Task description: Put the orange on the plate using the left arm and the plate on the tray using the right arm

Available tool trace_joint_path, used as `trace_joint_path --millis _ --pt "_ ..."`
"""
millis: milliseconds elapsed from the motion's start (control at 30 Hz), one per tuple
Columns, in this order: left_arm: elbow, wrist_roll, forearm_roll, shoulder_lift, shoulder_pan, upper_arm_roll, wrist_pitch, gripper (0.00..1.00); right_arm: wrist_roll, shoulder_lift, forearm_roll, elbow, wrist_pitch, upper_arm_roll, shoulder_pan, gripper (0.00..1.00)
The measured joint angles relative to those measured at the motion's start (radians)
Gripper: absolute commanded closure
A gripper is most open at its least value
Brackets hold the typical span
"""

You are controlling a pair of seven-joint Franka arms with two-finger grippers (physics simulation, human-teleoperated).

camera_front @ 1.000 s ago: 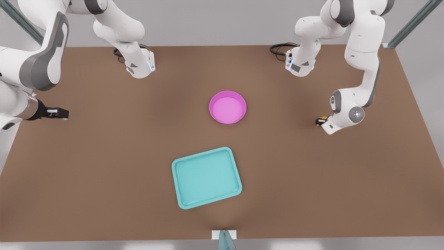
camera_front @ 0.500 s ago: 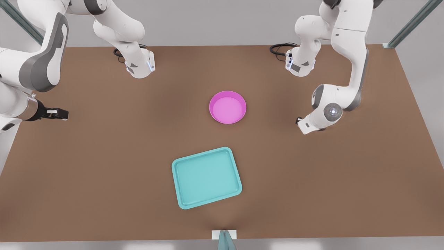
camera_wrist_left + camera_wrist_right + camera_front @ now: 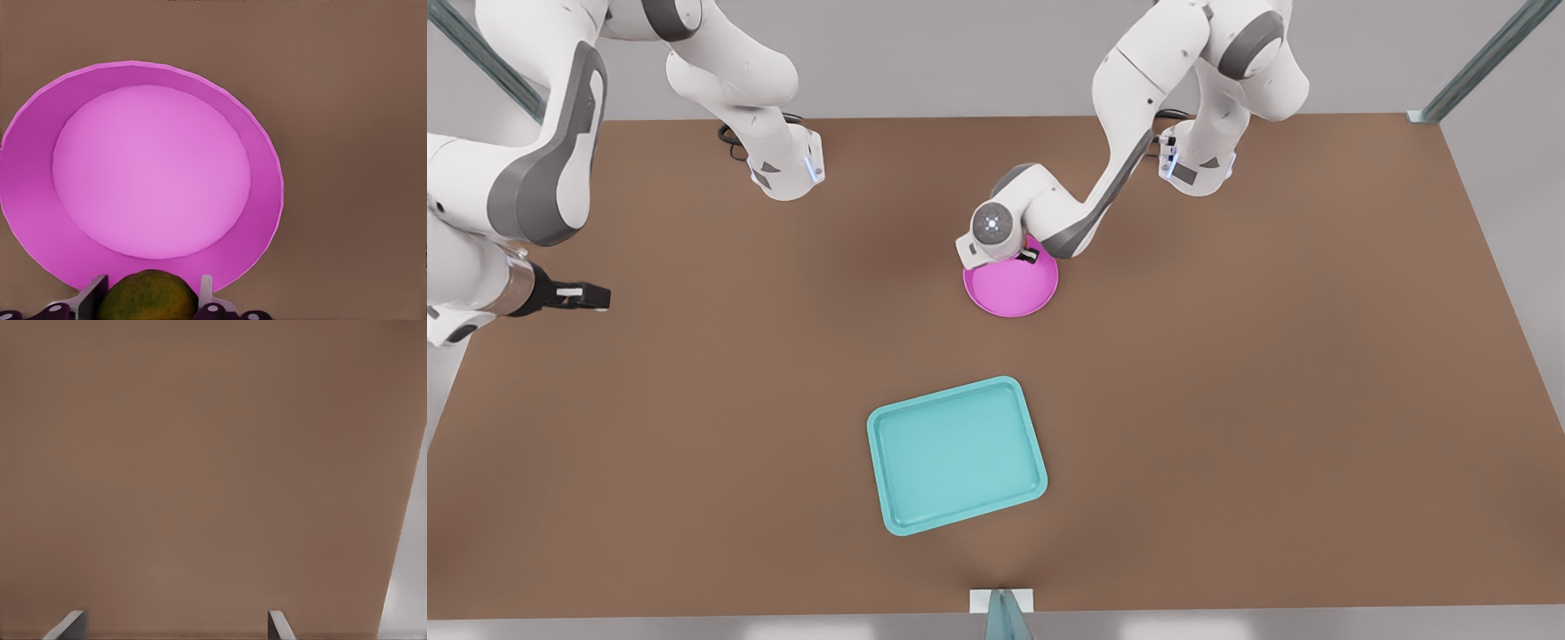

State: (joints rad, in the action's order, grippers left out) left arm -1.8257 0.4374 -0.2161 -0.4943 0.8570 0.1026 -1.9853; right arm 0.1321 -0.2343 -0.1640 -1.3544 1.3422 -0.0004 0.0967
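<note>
We see left gripper jaws clamped on orange above plate | right gripper waits, jaws apart

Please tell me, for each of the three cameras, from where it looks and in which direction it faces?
Front view: high, off the arms, looking down at table, tray, both arms.
Left wrist view: on the left arm, looking down at the plate; left end effector grips the orange.
Right wrist view: on the waiting right arm, facing bare table; right end effector open.
Front and left wrist views share the plate.
</note>
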Motion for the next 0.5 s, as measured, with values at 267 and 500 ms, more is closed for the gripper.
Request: trace_joint_path --millis 267,500 --pt "-0.016 0.168 -0.003 0.024 -0.023 -0.027 -0.014 0.00 -0.005 0.015 0.078 -0.149 0.074 0.002 -0.018 0.00" --pt "0.500 0.070 0.021 0.257 -0.067 -0.758 0.562 0.00 -0.066 0.142 0.286 -0.687 0.430 0.031 -0.216 0.00"
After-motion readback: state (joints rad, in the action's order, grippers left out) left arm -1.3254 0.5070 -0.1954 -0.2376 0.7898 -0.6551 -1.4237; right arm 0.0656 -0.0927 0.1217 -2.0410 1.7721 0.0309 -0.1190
